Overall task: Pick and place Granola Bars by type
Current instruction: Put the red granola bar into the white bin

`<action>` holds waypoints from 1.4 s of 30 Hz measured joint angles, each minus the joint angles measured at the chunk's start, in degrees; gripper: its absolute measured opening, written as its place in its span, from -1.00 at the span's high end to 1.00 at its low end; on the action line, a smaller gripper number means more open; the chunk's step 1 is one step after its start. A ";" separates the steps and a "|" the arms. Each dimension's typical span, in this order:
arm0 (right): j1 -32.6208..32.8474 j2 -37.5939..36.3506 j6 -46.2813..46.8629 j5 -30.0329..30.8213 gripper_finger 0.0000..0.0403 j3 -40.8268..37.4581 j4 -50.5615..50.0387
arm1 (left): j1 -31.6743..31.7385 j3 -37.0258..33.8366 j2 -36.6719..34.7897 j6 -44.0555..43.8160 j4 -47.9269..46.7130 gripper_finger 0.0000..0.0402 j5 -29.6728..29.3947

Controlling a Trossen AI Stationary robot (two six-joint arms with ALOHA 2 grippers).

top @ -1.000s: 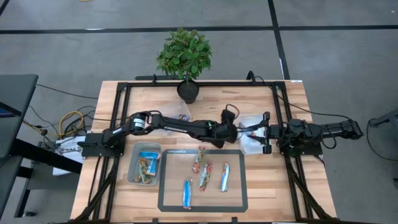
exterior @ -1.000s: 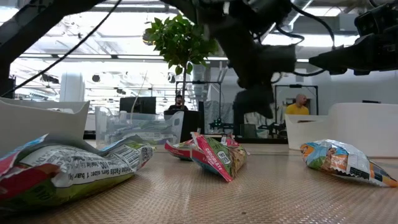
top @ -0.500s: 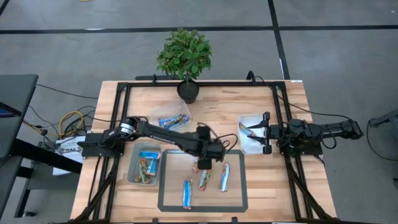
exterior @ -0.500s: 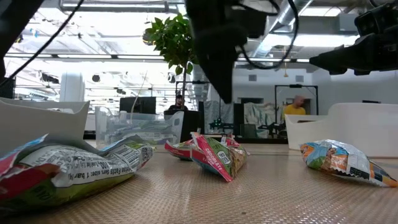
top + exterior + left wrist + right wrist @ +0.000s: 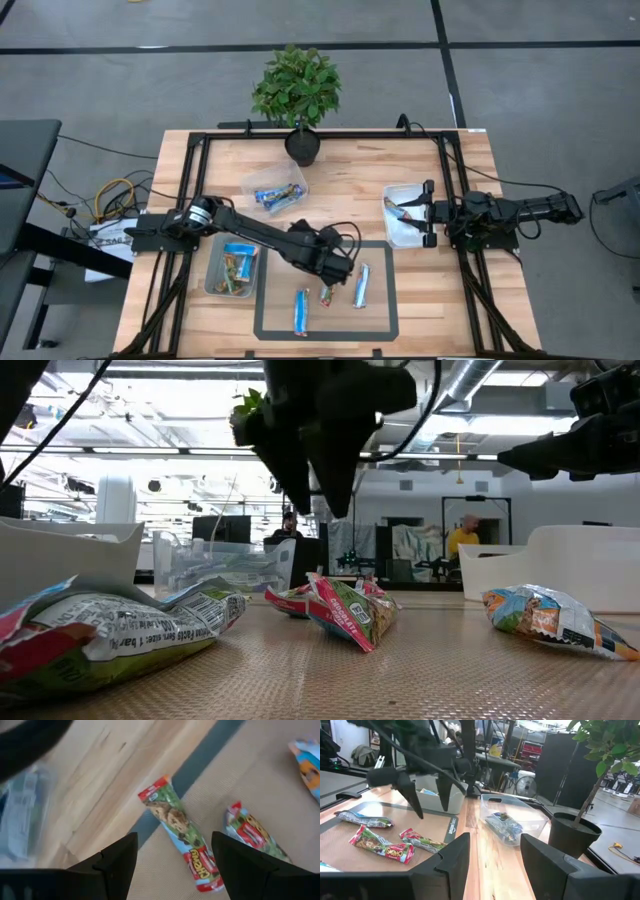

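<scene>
Four bars lie loose on the mat (image 5: 270, 300); the rest sit in three bins. My left claw (image 5: 338, 270) hangs over the mat's middle, fingers spread wide and empty, above two red-green bars (image 5: 180, 832). The nearer of these shows at the claw's edge in the high view (image 5: 326, 294); the other is hidden under the arm there. Two blue bars lie either side, one left (image 5: 301, 310) and one right (image 5: 361, 285).

The right claw (image 5: 428, 212) waits at the right bin (image 5: 400, 232), open and empty.

The left bin (image 5: 232, 268) holds mixed-looking wrappers I can't sort out from here; the far bin (image 5: 274, 194) holds blue ones.

I judge the step to be picking a red-green bar. To do it well I'd turn the wrist so the fingers straddle the bar across its narrow width, centre on its middle instead of a crimped end, and come straight down. The two red-green bars lie close together, so I'd keep the fingers clear of the neighbour. The foil is slippery and may skate on the mat, so I'd close slowly.

On the wrapper I read "Chewy" in the left wrist view. A word runs along the mat's edge (image 5: 451, 827), "amazon".
</scene>
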 joint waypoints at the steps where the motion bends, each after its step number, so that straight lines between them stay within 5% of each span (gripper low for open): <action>1: 0.00 0.00 0.00 0.00 0.15 -0.01 0.00 | 0.00 -0.82 -0.01 -1.56 0.45 -0.23 -0.03; 31: 0.00 0.00 0.00 0.00 0.15 0.00 0.02 | 2.37 -19.95 -0.30 -3.94 26.81 -0.22 5.65; 42: 0.00 0.00 0.00 0.00 0.15 -0.01 0.02 | 3.08 -20.46 -0.23 0.45 27.56 0.18 5.61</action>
